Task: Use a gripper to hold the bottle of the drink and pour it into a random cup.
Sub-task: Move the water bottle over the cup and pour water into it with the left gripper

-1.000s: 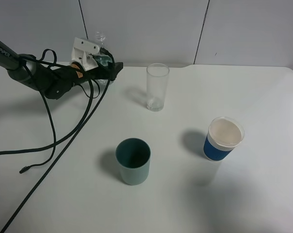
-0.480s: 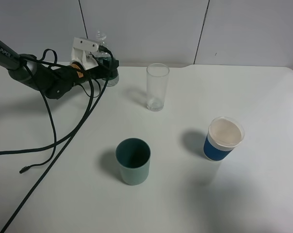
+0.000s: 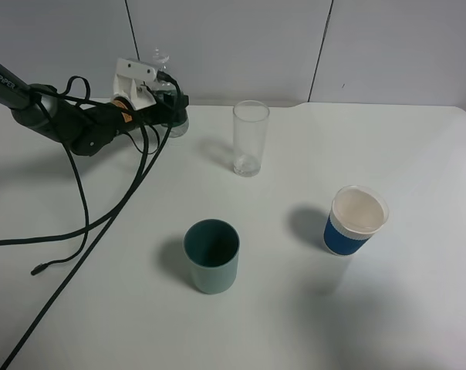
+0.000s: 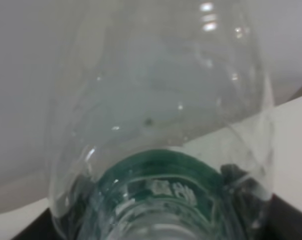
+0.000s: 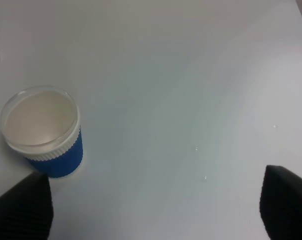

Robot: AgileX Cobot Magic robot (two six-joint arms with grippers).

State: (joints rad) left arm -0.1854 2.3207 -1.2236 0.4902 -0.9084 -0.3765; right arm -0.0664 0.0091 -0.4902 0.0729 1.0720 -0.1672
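Bottle (image 4: 156, 110) fills left wrist view, half hidden by fingers (image 3: 180, 100) overhead

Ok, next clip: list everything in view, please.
bottle: one, clear with green label, far left of table
tall glass: one, clear, far middle
short cup: one, teal, near middle
blue cup: one, blue with white rim, right
table: one, white, under everything
cables: several, black, trailing over table's left
left gripper: one, black with white block, closed on the bottle
right gripper: one, black fingers spread, over table near blue cup
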